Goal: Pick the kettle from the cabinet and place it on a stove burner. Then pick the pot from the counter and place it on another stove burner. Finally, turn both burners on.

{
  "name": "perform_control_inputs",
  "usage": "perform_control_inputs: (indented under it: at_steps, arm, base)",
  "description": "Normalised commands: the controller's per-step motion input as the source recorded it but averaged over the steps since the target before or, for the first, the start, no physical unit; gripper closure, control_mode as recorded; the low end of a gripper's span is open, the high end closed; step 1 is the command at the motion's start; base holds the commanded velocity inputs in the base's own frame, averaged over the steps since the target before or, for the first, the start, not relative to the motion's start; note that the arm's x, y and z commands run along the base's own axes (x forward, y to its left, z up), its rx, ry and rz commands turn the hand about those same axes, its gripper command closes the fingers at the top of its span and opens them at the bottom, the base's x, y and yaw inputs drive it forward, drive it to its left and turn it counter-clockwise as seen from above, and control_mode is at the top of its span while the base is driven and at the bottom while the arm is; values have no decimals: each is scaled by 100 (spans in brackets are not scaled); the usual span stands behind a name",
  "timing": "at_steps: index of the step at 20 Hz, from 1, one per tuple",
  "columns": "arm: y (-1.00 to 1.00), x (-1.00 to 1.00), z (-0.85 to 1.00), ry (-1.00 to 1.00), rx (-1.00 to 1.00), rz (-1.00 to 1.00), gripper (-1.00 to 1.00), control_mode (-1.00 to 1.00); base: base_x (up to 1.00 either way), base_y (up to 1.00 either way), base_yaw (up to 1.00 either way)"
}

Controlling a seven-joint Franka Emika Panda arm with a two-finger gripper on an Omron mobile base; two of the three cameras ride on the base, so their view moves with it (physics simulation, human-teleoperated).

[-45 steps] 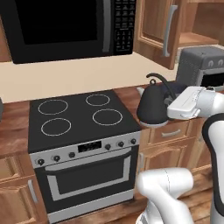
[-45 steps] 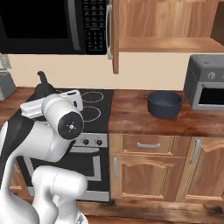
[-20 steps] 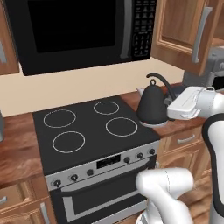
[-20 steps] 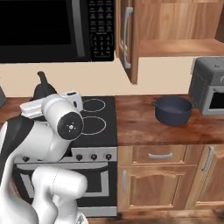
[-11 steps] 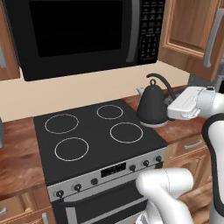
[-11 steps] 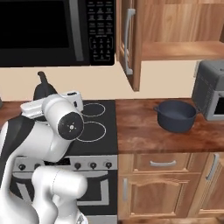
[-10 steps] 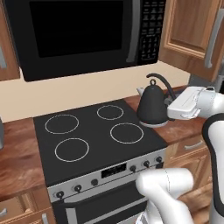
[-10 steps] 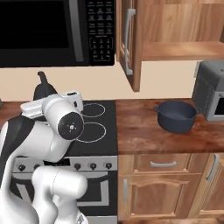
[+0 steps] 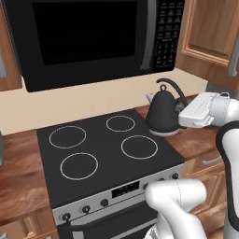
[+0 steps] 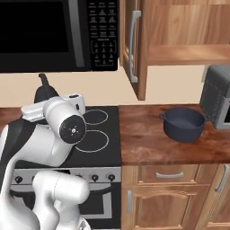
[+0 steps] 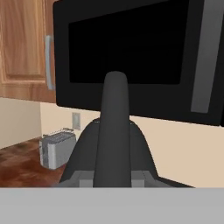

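My gripper (image 9: pixel 183 110) is shut on the arched handle of the black kettle (image 9: pixel 162 113), which hangs upright at the right rear edge of the black cooktop (image 9: pixel 100 154). The hand view looks along the handle (image 11: pixel 114 131), with my gripper (image 11: pixel 112 177) closed around it. The smallest stove burner (image 9: pixel 120 123) lies just left of the kettle. In the right base view the kettle (image 10: pixel 44 92) peeks out behind my arm. The dark blue-grey pot (image 10: pixel 183 124) sits on the reddish-brown counter (image 10: pixel 148 146). Above it, the wooden cabinet (image 10: pixel 184 31) stands open.
A black microwave (image 9: pixel 93 42) hangs low over the stove. The cabinet's open door (image 10: pixel 133 45) juts out beside it. A grey toaster oven (image 10: pixel 218 102) stands right of the pot. A toaster (image 11: pixel 56 149) sits on the far counter. Stove knobs (image 9: pixel 105 202) line the front panel.
Both base views have shifted: the stove now sits nearer and more central, and the pot and cabinet slid right. The camera moved. My arm and the held kettle keep their pose.
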Motion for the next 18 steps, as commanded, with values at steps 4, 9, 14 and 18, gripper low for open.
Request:
perform_control_inputs:
  at_steps: [4,9,14,18]
  arm:
    - [0,0,0,0,0,0,100,100]
    - [1,7,0,0,0,0,100,-100]
    - [1,32,0,0,0,0,100,-100]
    - [0,31,-5,0,0,0,100,-100]
  base:
    - [36,5,0]
    - [24,2,0]
    - [0,0,0]
    - [0,0,0]
